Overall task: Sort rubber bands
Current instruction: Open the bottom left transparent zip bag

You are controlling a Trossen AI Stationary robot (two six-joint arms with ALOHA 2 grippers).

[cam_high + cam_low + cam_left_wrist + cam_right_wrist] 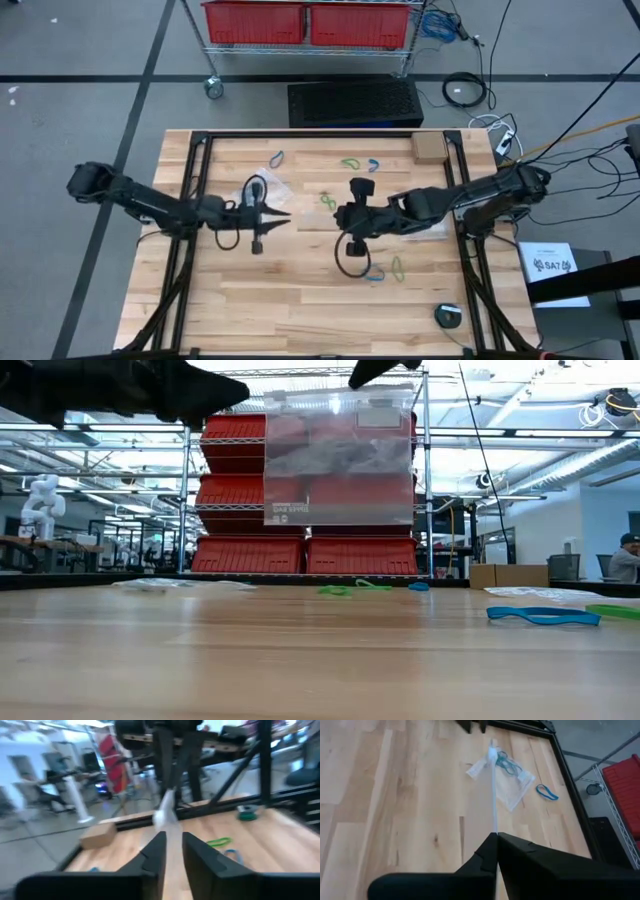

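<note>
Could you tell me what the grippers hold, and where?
The right gripper holds a clear plastic bag by a top corner; the left gripper holds nothing.

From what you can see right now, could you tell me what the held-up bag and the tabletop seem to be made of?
The bag looks like thin clear plastic film: the red bins show through it and it carries a soft sheen. The right gripper pinches its edge. The tabletop looks like pale butcher-block wood, matte, with visible grain and joined strips.

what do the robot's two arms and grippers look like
Both arms are dark, nearly black, built from rounded jointed segments. The left gripper and right gripper each end in two flat, tapering matte-black fingers. A black cable loops near the left wrist. No markings show.
</note>
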